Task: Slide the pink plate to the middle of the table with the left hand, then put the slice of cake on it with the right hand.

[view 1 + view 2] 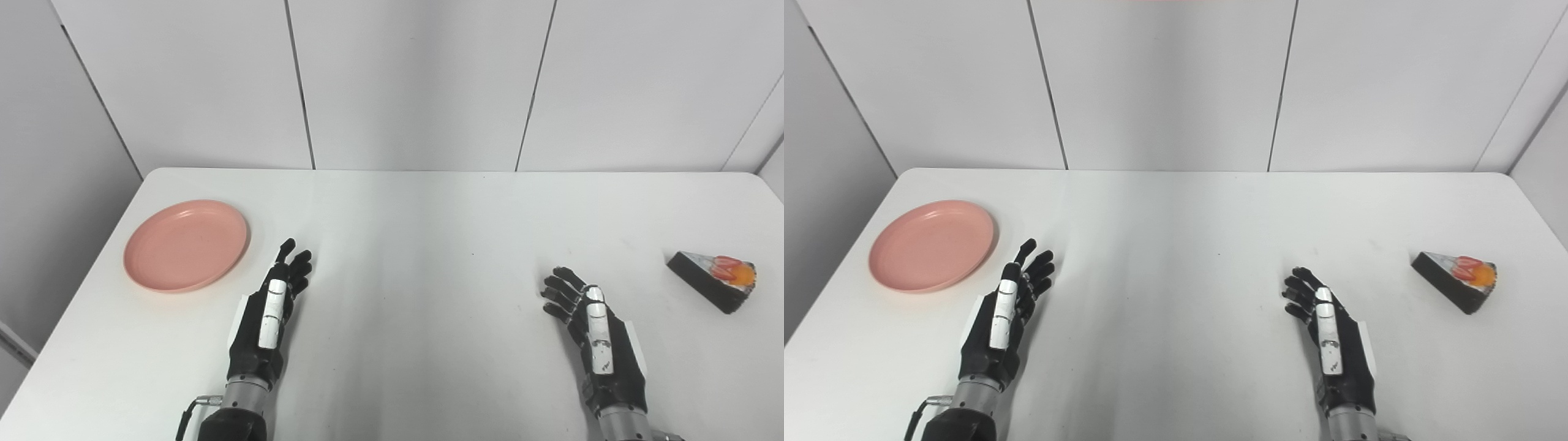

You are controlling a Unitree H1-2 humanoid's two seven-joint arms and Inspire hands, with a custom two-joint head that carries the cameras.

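A white counter (pixel 416 233) seen from above, walled by pale panels. The pink plate (pixel 185 244) lies flat near the far left corner, nothing on it. The cake (pixel 712 278), a dark wedge with red and orange topping, sits near the right edge, well apart from the plate. The left hand (pixel 269 318) is just beside the plate, fingers (pixel 297 266) apart and holding nothing, likely poised to push the plate toward the middle. The right hand (pixel 597 334) is near the cake without touching it, fingers loosely spread, empty, apparently waiting its turn. Neither step looks begun.
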